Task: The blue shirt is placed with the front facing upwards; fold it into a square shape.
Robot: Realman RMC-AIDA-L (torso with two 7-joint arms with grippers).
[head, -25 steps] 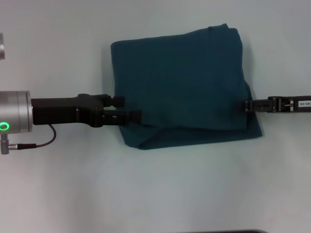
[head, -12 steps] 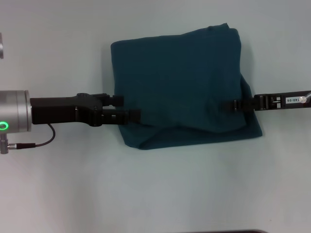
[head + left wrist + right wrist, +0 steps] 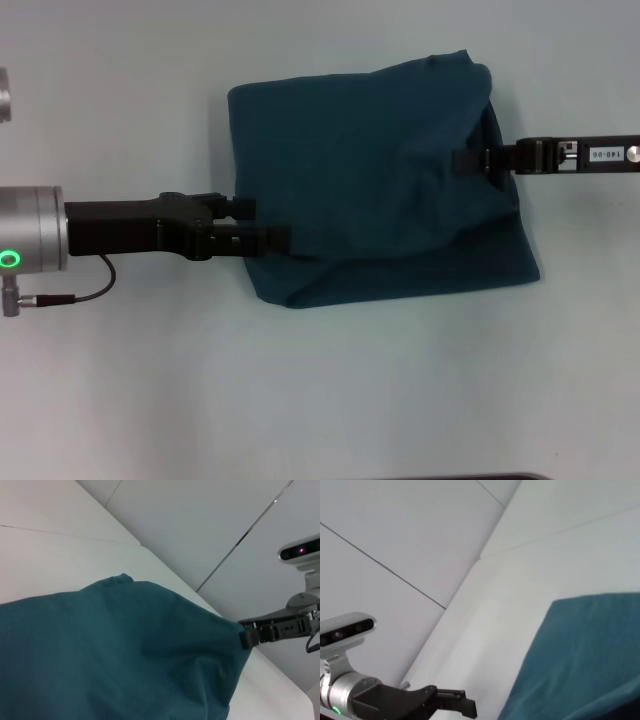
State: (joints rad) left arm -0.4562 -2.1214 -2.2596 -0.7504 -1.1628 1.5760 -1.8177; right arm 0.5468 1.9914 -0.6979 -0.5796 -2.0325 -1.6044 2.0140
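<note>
left arm: extends level across the white table (image 3: pixel 330 400) from the robot's left, its silver wrist section with a green ring light at the frame edge; the left gripper (image 3: pixel 270 238) is over the left edge of the blue shirt (image 3: pixel 370 180), black fingers (image 3: pixel 262 238) wide open above the cloth edge, not pinching the fabric. right arm: reaches in level from the robot's right, slender and black with a small white label; the right gripper (image 3: pixel 468 159) sits over the shirt's right side, jaws closed on a fold of the upper layer, which rises to a peak at the grip in the left wrist view (image 3: pixel 246 636). blue shirt: folded to a rough rectangle in the middle of the table, far-right corner rumpled, lower layer showing along the near and right edges. lettering, collar and label are not visible. the right wrist view shows only shirt cloth (image 3: pixel 585 655) and the left gripper (image 3: pixel 457 705) farther off; its own fingers are out of frame.
</note>
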